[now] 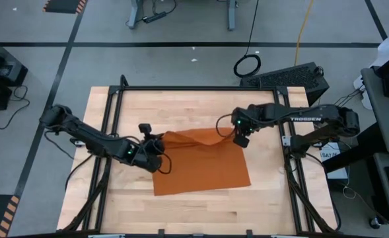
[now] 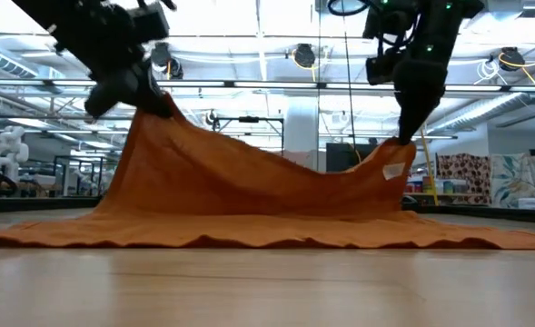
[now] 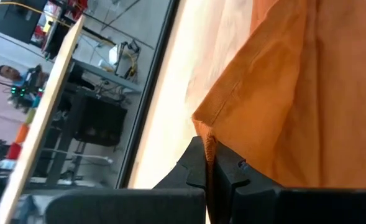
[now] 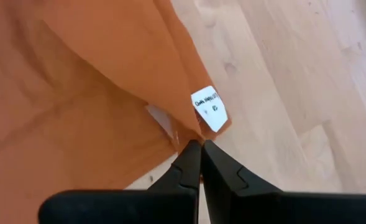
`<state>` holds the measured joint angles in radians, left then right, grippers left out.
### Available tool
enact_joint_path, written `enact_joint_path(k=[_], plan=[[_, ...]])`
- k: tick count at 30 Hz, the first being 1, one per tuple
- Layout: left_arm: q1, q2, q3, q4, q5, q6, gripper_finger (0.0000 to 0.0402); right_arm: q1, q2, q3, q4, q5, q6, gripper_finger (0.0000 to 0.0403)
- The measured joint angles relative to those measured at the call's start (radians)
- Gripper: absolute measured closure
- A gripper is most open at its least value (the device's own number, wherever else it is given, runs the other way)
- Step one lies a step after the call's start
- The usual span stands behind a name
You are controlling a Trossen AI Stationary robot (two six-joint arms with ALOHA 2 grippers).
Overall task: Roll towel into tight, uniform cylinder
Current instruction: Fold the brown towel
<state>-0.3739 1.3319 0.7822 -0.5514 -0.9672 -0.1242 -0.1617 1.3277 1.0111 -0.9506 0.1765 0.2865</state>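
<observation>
No containers in view. Left gripper (image 1: 156, 153) pinched tight on towel (image 1: 204, 168) at its far-left corner, corner lifted off table (image 1: 181, 205); left wrist view shows the hem corner caught between the two fingers (image 3: 198, 165) with no gap. One towel, rust-orange, lying near the table's middle between the two arms: near edge flat on the wood, far edge raised at both corners and sagging between them in low view, like a hammock. Right gripper (image 1: 239, 140) also closed on towel, at the far-right corner, just beside the white tag (image 4: 207, 107); fingers (image 4: 189, 163) meet on the fabric edge, corner held above the table. Table is light wood with a black frame (image 1: 181, 88) round it. Grey floor with dark tape lines beyond; a coiled cable (image 1: 247, 65) on the floor past the far edge, a dark case (image 1: 293, 77) near the right arm's base. Low view shows a large hall behind, ceiling lights, racks, patterned cloth at right. Left wrist view shows a person (image 3: 7, 73) far off at the picture's edge. Count: two arms, two grippers, one towel, one tag
</observation>
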Motion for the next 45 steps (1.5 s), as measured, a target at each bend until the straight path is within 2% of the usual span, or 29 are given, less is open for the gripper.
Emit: enact_joint_path(k=[5, 8, 22, 28, 34, 40, 45], plan=[[-0.064, -0.073, 0.0, -0.012, 0.015, -0.029, 0.0401, 0.1, 0.0, 0.0, -0.063, 0.084, 0.096, 0.0401], [-0.101, -0.106, 0.0, -0.008, 0.024, -0.035, 0.0401, 0.144, 0.0, 0.0, -0.072, 0.091, 0.144, 0.0401], [-0.25, -0.137, 0.0, -0.007, 0.076, -0.124, 0.0395, 0.338, 0.001, 0.0, -0.143, 0.078, 0.357, 0.0401], [-0.297, -0.137, 0.0, -0.006, 0.076, -0.175, 0.0394, 0.389, 0.001, 0.0, -0.143, 0.01, 0.425, 0.0401], [-0.331, -0.137, 0.0, -0.006, 0.079, -0.237, 0.0394, 0.431, 0.001, 0.0, -0.143, 0.005, 0.473, 0.0401], [-0.356, -0.135, 0.0, -0.003, 0.185, -0.292, 0.0393, 0.485, 0.001, 0.0, -0.141, 0.005, 0.517, 0.0401], [-0.373, -0.134, 0.0, -0.003, 0.214, -0.343, 0.0393, 0.531, 0.001, 0.0, -0.136, 0.006, 0.556, 0.0401]])
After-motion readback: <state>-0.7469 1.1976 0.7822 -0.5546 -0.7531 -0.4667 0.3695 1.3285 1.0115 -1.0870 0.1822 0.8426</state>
